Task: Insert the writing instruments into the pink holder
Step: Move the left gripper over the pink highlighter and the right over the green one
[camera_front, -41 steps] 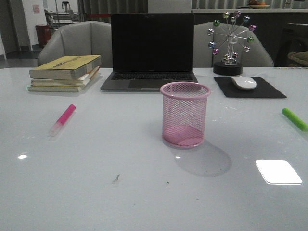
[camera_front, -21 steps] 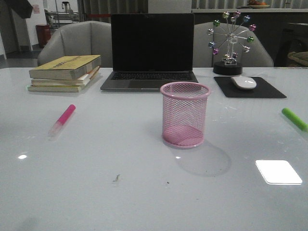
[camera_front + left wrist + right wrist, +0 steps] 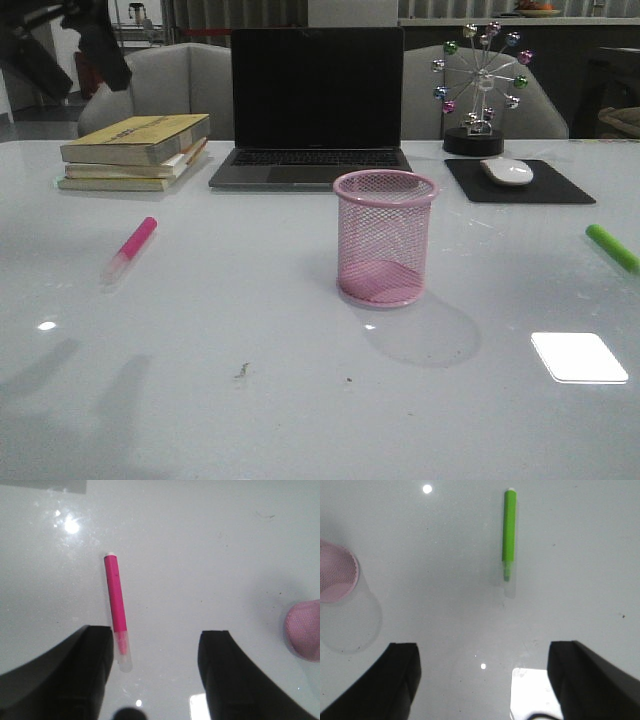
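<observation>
The pink holder point(image 3: 385, 237) stands upright mid-table, with nothing visible inside it. The magenta marker point(image 3: 130, 247) lies flat to its left, pale cap toward me. At the right edge lies the green marker point(image 3: 612, 247). My left arm point(image 3: 95, 45) hangs high at the far left. In the left wrist view the left gripper point(image 3: 156, 632) is open above the table, with the magenta marker point(image 3: 115, 595) lying beside one finger and the holder point(image 3: 303, 636) at the side. The right gripper point(image 3: 485, 647) is open and empty. The green marker point(image 3: 509, 527) lies ahead of it, the holder point(image 3: 337, 572) off to the side.
A laptop point(image 3: 315, 105) stands open behind the holder. A stack of books point(image 3: 135, 150) lies at the back left. A mouse point(image 3: 507, 171) on a black pad and a ferris-wheel ornament point(image 3: 480, 85) are at the back right. Grey chairs stand beyond the table.
My left arm has come into the front view at the top left, and its shadows now fall on the near left table. Markers and holder have not moved.
</observation>
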